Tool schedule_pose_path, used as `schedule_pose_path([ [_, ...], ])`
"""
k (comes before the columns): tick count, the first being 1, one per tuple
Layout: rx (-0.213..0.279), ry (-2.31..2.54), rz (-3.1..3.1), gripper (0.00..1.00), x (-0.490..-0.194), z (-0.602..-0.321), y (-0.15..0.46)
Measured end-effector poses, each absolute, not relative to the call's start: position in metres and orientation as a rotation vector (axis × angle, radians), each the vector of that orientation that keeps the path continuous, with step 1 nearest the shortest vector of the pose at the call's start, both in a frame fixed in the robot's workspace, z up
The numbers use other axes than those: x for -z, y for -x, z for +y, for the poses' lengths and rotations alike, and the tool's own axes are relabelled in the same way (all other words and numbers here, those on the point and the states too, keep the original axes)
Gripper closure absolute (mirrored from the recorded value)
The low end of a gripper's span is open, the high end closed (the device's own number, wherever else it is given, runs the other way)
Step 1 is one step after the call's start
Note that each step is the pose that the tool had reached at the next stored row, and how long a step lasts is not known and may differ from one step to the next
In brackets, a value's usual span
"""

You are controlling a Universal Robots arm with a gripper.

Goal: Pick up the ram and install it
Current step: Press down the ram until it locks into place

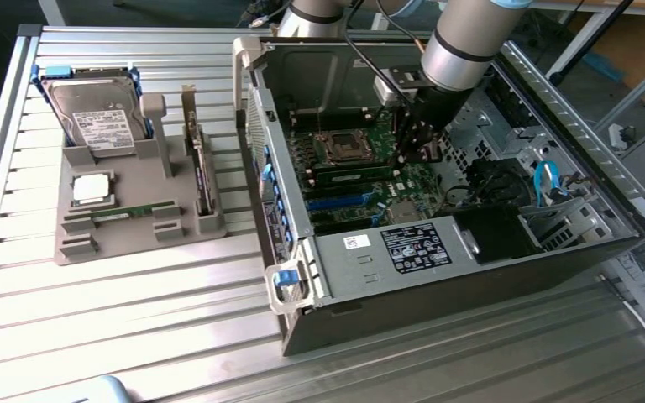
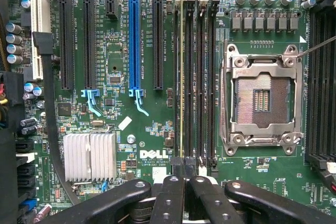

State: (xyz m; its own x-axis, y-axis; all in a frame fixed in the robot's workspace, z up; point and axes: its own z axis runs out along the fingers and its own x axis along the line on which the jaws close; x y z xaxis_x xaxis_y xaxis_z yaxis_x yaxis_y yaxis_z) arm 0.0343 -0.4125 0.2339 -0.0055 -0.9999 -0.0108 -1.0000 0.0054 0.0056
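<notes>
A ram stick point(image 2: 181, 77) shows edge-on as a thin green-yellow line along the first memory slot beside the CPU socket point(image 2: 261, 100). It spans the slot's full length. In the exterior view it is a green strip point(image 1: 351, 175) on the motherboard. My gripper point(image 2: 185, 178) is shut, its fingertips pressed together with nothing between them, at the end of that slot. I cannot tell whether it touches the stick. The exterior view has the gripper point(image 1: 420, 153) down inside the open computer case. A second ram stick point(image 1: 121, 211) stands on edge on the grey fixture.
The grey fixture point(image 1: 76, 248) on the exterior view's left holds a hard drive point(image 1: 98, 117), a silver processor point(image 1: 91, 189) and an upright expansion card point(image 1: 197, 164). Case walls point(image 1: 300, 285), cables point(image 1: 547, 180) and a drive cage hem in the arm. Empty memory slots point(image 2: 202, 77) lie alongside.
</notes>
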Motion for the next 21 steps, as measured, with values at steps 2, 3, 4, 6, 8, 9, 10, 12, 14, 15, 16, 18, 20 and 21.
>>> schedule_pose_path([
  [2,-0.018,2.213,2.225,0.89,-0.2336,-0.4125,-0.0343],
  [3,-0.018,2.213,2.225,0.89,-0.2333,-0.4125,-0.0343],
  [4,-0.018,2.213,2.225,0.89,-0.2331,-0.4125,-0.0343],
  [6,-0.018,2.213,2.225,0.89,-0.2331,-0.4125,-0.0343],
  [8,-0.018,2.213,2.225,0.89,-0.233,-0.4125,-0.0343],
  [9,-0.018,2.213,2.225,0.89,-0.2328,-0.4125,-0.0343],
  [10,-0.018,2.213,2.225,0.89,-0.2326,-0.4125,-0.0343],
  [12,-0.018,2.213,2.225,0.89,-0.2326,-0.4125,-0.0343],
  [14,-0.018,2.213,2.225,0.89,-0.2326,-0.4125,-0.0343],
  [15,-0.018,2.213,2.225,0.89,-0.2324,-0.4125,-0.0343],
  [16,-0.018,2.213,2.225,0.89,-0.2318,-0.4125,-0.0343],
  [18,-0.018,2.213,2.225,0.89,-0.2315,-0.4125,-0.0343],
  [20,-0.018,2.213,2.225,0.89,-0.2314,-0.4125,-0.0343],
  [21,-0.018,2.213,2.225,0.89,-0.2313,-0.4125,-0.0343],
])
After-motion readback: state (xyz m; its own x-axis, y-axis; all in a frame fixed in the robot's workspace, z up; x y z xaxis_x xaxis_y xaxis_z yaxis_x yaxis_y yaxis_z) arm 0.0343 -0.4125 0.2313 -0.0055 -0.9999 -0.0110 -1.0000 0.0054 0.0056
